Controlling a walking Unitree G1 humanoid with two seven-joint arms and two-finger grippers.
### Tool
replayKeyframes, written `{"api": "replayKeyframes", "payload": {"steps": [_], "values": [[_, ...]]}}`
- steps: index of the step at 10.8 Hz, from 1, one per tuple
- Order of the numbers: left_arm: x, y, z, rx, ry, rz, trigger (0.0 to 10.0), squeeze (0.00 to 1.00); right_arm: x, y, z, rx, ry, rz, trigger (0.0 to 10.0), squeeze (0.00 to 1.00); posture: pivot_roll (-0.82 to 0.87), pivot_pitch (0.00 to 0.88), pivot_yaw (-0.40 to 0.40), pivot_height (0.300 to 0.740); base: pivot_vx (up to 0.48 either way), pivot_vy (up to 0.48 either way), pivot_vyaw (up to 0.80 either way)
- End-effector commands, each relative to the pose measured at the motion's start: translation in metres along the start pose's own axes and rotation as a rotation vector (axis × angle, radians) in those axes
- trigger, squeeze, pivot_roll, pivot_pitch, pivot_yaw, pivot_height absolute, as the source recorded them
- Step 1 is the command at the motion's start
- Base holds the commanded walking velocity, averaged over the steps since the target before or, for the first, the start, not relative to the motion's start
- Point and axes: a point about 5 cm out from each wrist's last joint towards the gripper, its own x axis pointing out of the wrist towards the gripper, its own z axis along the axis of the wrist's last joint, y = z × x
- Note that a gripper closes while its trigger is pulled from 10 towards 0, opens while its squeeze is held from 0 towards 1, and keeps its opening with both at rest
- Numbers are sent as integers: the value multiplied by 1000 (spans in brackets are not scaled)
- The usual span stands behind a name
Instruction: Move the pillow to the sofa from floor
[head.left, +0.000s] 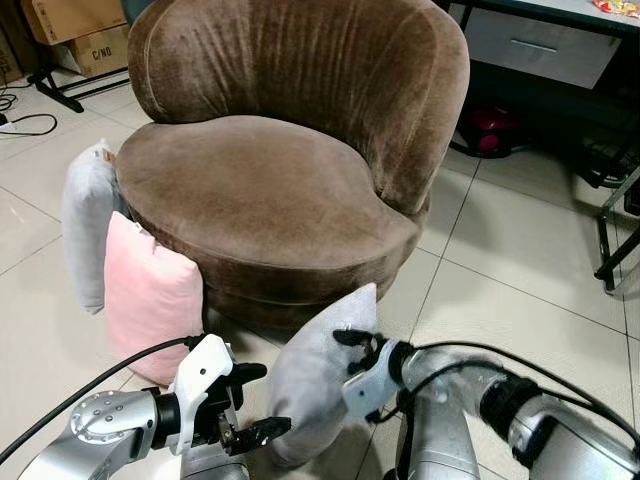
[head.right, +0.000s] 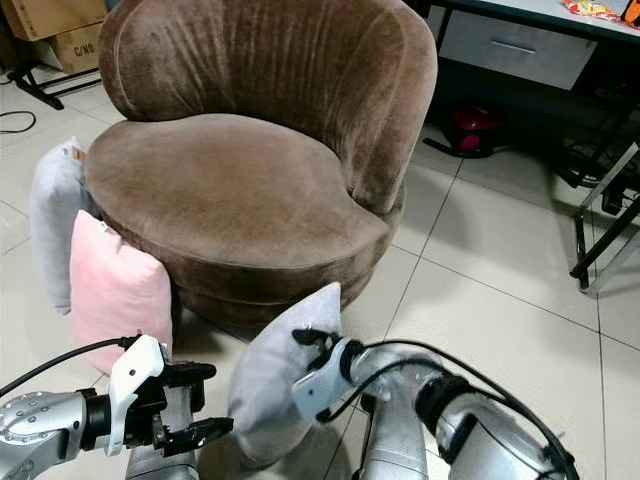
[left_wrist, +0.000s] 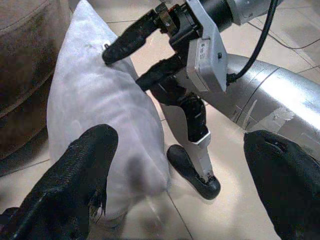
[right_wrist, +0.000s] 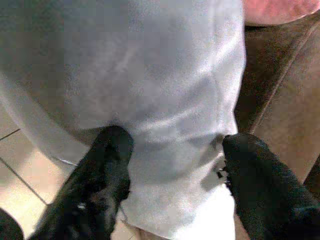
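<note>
Sofa first: its brown seat is bare, so the grey pillow, propped on the floor against its base, should go up and over the front edge. Both arms reach in low (elbows bent). Right gripper has its fingers straddling the pillow's upper edge and should close firmly before lifting. Left gripper hangs spread beside it.

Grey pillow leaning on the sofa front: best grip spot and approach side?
Pinch the grey pillow by its raised top corner from the right. It stands on edge, tilted, with that corner free. The right gripper already straddles it; the left gripper hangs open alongside.
</note>
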Motion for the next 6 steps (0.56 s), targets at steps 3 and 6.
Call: {"api": "replayKeyframes", "payload": {"steps": [3,6], "values": [[0,4,4,16,-4,11,10000,0,-3,17,-15,-33,111,123,2196,0,-76,0,-57,471,0,0,0],[1,6,4,22,2,8,10000,0,-15,30,-31,-24,178,158,2706,0,-80,0,-53,471,0,0,0]]}}
